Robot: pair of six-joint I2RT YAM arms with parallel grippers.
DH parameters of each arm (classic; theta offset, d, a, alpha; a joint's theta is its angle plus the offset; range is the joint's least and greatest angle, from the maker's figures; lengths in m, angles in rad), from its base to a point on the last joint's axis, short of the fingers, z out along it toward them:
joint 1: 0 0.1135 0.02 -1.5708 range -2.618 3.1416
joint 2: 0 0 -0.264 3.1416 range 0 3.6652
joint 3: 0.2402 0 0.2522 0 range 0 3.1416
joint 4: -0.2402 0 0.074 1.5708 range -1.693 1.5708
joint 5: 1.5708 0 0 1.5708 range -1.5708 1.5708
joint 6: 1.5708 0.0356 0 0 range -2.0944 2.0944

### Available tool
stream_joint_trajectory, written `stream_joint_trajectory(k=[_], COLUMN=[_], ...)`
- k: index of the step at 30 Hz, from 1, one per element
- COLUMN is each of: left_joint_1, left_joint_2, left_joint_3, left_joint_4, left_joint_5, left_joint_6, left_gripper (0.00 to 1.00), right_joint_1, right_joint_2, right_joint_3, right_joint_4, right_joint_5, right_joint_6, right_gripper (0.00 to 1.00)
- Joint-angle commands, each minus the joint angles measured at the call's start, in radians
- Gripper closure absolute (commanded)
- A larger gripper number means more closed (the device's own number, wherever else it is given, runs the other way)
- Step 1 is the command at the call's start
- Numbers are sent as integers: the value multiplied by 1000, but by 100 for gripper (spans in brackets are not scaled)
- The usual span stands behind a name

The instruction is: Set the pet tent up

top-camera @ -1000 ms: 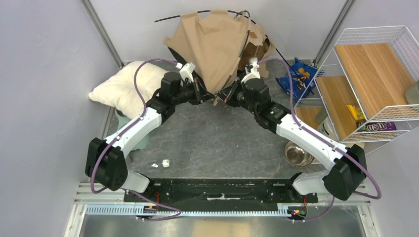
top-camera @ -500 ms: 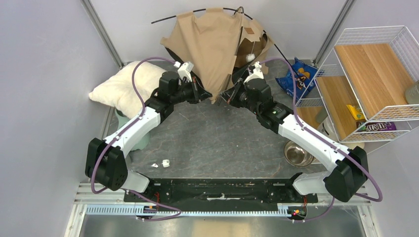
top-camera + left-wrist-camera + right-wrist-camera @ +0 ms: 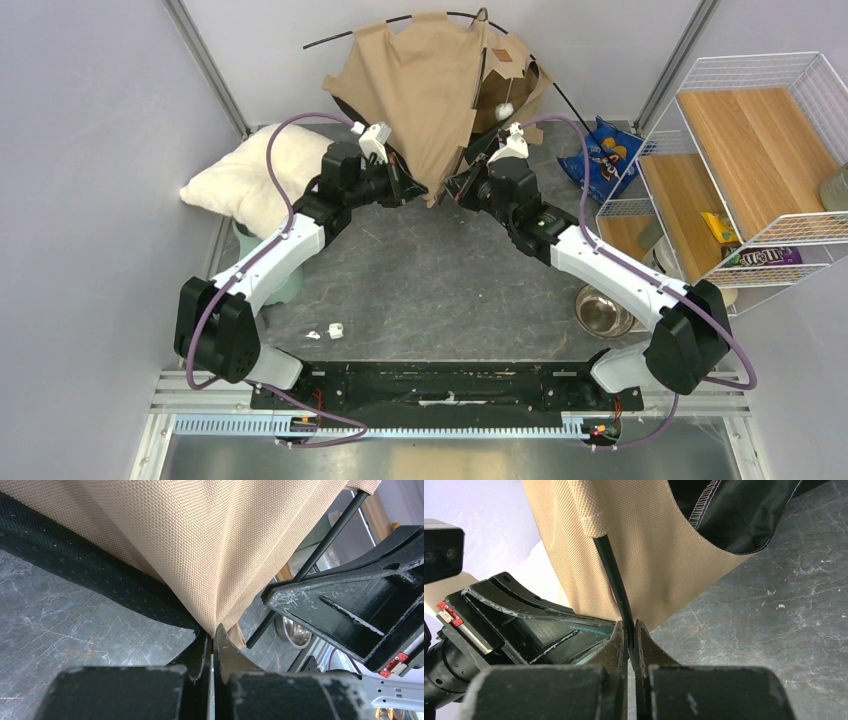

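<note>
**A:** Tan fabric fills twelve o'clock from above. The tent (image 3: 430, 90) stands half-raised at the far edge of the table (image 3: 450, 290), with the pillow (image 3: 250, 170) at ten. Your left gripper (image 3: 413, 190) and right gripper (image 3: 458, 188) meet under its lowest corner.

**B:** And the left wrist?

**A:** Its jaws are pinched together on the bottom tip of the fabric. That weave looks soft and light, so it will fold and could slide out. I'd take the stitched edge, not loose fabric.

**B:** Right wrist?

**A:** You're clamped on the thin black pole (image 3: 616, 580), just below where it leaves the fabric. It looks springy and smooth, likely to bow or twist between the pads. Hold it close to the fabric and move slowly.
</note>
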Motion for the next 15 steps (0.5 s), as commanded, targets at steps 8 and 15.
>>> stream_joint_trajectory(k=[8, 15], left_joint_1=[6, 6], left_joint_2=[58, 71], left_joint_3=[-37, -28], left_joint_4=[-336, -365], left_joint_5=[11, -33], left_joint_6=[83, 110], left_gripper=[98, 98], right_joint_1=[-95, -98], right_joint_2=[-11, -37], right_joint_3=[88, 97], right_joint_4=[424, 412], right_joint_5=[371, 356], right_joint_6=[101, 130], right_gripper=[100, 100])
